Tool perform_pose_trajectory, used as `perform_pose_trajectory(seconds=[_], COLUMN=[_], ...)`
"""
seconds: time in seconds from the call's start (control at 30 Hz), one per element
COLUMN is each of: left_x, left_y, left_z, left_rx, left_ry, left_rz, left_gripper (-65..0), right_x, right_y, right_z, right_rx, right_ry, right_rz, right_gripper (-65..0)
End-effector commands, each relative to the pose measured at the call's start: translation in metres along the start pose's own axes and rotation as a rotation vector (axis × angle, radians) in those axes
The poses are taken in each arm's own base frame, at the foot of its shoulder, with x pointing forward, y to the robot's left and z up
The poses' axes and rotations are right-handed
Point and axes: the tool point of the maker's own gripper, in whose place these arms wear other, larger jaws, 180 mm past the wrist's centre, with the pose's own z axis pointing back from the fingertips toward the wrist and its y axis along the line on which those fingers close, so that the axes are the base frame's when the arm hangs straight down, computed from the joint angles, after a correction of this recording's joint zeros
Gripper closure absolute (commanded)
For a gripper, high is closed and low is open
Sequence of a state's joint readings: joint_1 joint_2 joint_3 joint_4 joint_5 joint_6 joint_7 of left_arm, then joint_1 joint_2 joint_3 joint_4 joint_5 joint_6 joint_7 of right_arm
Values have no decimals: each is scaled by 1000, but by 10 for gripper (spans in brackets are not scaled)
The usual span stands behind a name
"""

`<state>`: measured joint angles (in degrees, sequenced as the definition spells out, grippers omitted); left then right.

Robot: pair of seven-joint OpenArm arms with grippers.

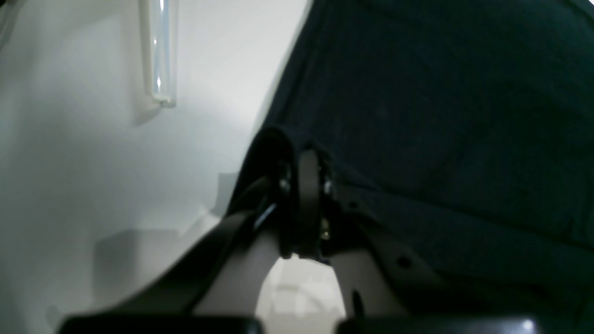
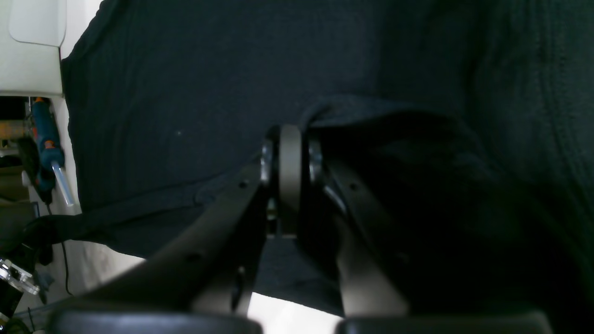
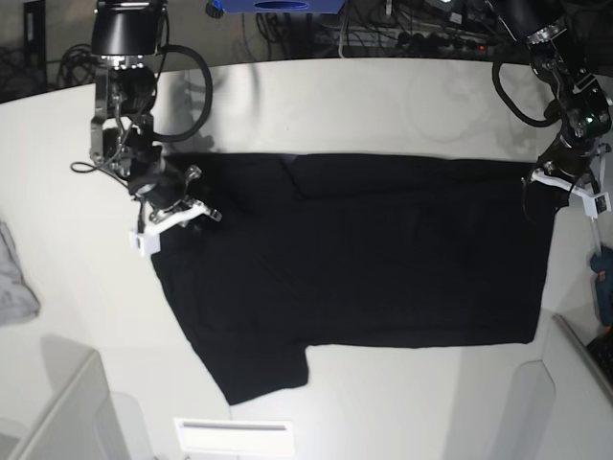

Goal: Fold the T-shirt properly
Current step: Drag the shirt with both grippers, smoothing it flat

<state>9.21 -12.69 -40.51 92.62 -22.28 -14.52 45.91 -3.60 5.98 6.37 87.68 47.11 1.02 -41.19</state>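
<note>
The black T-shirt lies spread plain side up across the white table, one sleeve pointing to the near edge. My right gripper is on the base view's left, at the shirt's left edge. In the right wrist view my right gripper is shut on a bunched fold of the T-shirt. On the base view's right my left gripper sits at the shirt's far right corner. In the left wrist view my left gripper is shut on the T-shirt hem.
A small light grey cloth lies at the table's left edge. A blue tool sits off the right edge, and the blue tool also shows in the right wrist view. Cables and a blue box lie behind the table.
</note>
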Motion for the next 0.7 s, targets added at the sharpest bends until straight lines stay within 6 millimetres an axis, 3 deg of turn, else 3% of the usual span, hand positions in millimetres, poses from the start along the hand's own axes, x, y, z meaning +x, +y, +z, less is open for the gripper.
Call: perform_pose_trajectory(seconds=[0.0, 0.07, 0.13, 0.27, 0.37, 0.53, 0.67], left_x=[18, 20, 20, 22, 25, 42, 37], left_y=[4, 4, 4, 4, 4, 30, 50], left_z=[4, 4, 5, 5, 6, 31, 59], left_rx=[9, 9, 8, 6, 6, 68, 19], left_ry=[-53, -59, -62, -66, -76, -171, -219], left_rz=[-9, -11, -11, -16, -15, 59, 75], left_gripper=[0, -2, -158, -471, -615, -638, -638], right_x=[14, 12, 13, 20, 24, 34, 21], right_y=[6, 5, 5, 1, 0, -4, -19], right_z=[4, 4, 6, 16, 28, 61, 91], right_rx=[22, 19, 19, -3, -30, -80, -170], right_ry=[-43, -42, -56, -146, -192, -340, -413], right_rz=[14, 11, 12, -4, -18, -30, -78], right_gripper=[-36, -152, -233, -267, -270, -267, -270])
